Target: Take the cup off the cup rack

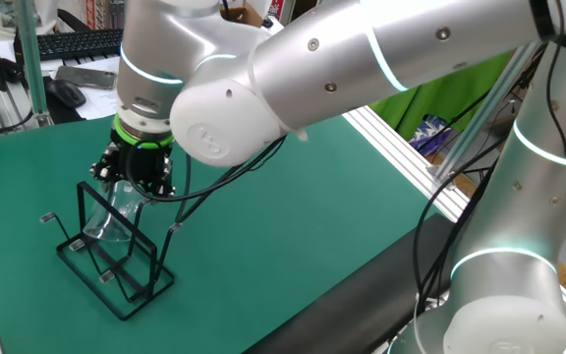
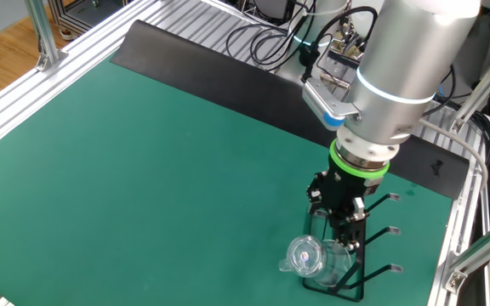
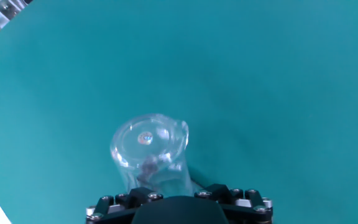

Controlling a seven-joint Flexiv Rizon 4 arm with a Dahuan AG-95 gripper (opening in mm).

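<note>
1. One fixed view: my pincer [image 1: 131,182] hangs from my arm [image 1: 362,59] right at the rack [image 1: 116,258], which stands on the green mat [image 1: 293,226]. The cup [image 1: 114,218] sits tilted among the black wires, its upper end at my fingers. The wires and the clear glass overlap there, so I cannot tell from here whether I am clamped on it.

2. The other fixed view: my pincer [image 2: 340,223] is down over the rack [image 2: 366,255], near the mat's [image 2: 143,153] right edge. The cup [image 2: 313,257] lies tilted, its round end facing left and up, away from the prongs. Its other end is down in the rack. My fingers are open beside it, and I cannot say for sure that I am grasping it.

3. Hand view: the cup [image 3: 149,149] lies just ahead of my pincer's black body, end-on, over the mat [image 3: 278,74]. My fingertips are hidden behind glass.
</note>
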